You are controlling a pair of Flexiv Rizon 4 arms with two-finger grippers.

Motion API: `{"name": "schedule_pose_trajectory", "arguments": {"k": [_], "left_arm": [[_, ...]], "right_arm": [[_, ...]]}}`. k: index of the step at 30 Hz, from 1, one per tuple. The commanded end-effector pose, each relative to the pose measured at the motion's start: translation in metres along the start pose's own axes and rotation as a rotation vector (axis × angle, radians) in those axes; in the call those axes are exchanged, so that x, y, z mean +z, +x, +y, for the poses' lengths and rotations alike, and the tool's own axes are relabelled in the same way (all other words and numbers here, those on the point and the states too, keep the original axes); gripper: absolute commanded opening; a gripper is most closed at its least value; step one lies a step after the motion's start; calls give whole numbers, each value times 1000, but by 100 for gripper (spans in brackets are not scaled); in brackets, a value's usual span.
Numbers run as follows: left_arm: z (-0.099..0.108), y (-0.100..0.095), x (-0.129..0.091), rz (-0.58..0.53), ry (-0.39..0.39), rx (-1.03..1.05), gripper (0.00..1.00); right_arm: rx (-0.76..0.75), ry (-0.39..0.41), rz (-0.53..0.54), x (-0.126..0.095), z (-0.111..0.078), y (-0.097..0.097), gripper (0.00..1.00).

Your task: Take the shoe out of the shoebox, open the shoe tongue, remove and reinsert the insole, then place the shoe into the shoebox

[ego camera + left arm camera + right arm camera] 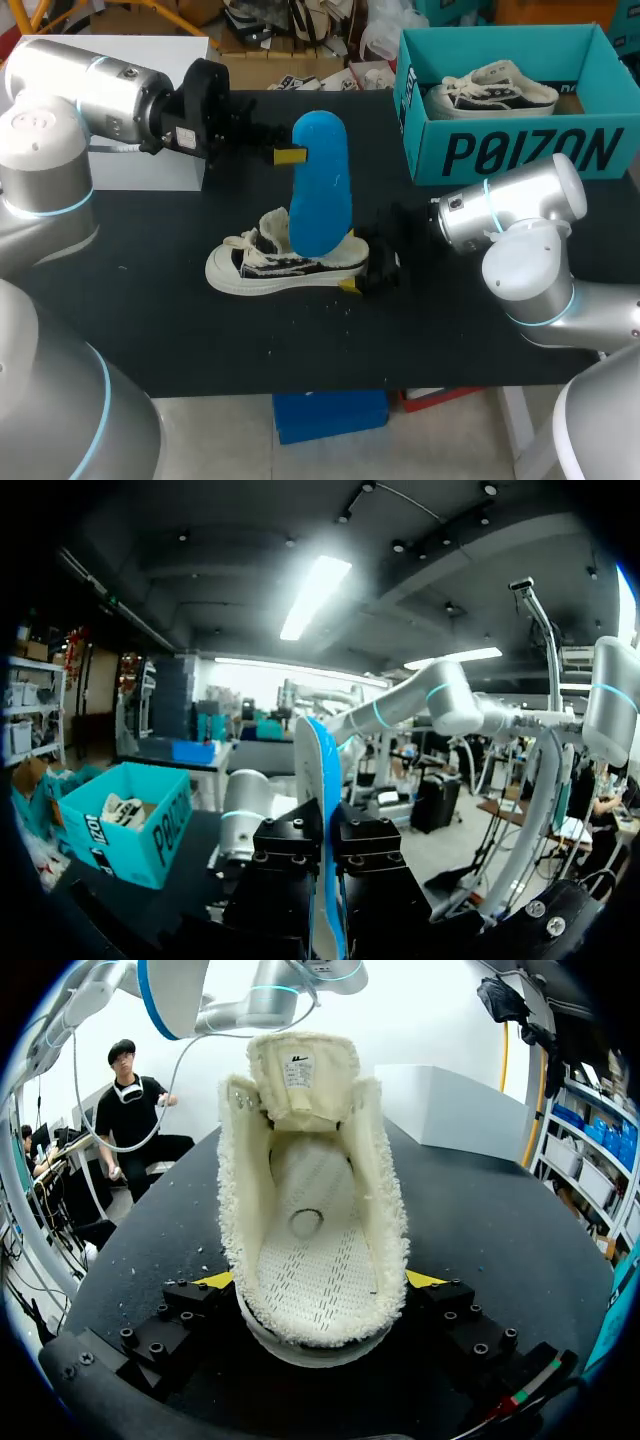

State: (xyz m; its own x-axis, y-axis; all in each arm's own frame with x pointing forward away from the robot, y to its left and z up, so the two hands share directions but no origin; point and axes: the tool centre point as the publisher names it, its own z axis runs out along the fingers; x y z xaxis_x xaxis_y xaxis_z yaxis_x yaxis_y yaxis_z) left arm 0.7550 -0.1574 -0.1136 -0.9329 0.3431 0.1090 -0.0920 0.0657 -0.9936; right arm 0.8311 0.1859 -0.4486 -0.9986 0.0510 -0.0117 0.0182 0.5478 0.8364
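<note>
White-and-black canvas shoe (285, 265): on black table (150, 320), outside teal cardboard shoebox (520, 150)
Right gripper (320, 1285): clamped on shoe's heel (both sides)
Left gripper (290, 155): pinching upright blue foam insole (322, 180) over shoe

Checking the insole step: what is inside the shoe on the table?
Inside the shoe only a bare perforated footbed shows, no insole; the blue insole is held upright in the left tool. The toe end is hidden under the tongue.
</note>
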Motion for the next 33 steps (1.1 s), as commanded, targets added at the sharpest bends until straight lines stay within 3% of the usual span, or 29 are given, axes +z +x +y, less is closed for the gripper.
{"name": "schedule_pose_trajectory", "arguments": {"k": [1,9,13,15,16,33], "left_arm": [[-22,15,-4,3,-9,-36,0],[-71,36,6,58,113,-79,0],[-89,41,12,73,170,-90,0],[-94,42,15,69,160,-79,0],[-98,44,17,81,205,-101,0],[-132,57,22,89,153,-63,0]], "right_arm": [[1,3,0,2,-1,-2,0],[1,3,0,2,-1,-2,0],[1,3,0,2,-1,-2,0],[1,3,0,2,-1,-2,0],[1,3,0,2,-1,-2,0],[1,3,0,2,-1,-2,0]]}}
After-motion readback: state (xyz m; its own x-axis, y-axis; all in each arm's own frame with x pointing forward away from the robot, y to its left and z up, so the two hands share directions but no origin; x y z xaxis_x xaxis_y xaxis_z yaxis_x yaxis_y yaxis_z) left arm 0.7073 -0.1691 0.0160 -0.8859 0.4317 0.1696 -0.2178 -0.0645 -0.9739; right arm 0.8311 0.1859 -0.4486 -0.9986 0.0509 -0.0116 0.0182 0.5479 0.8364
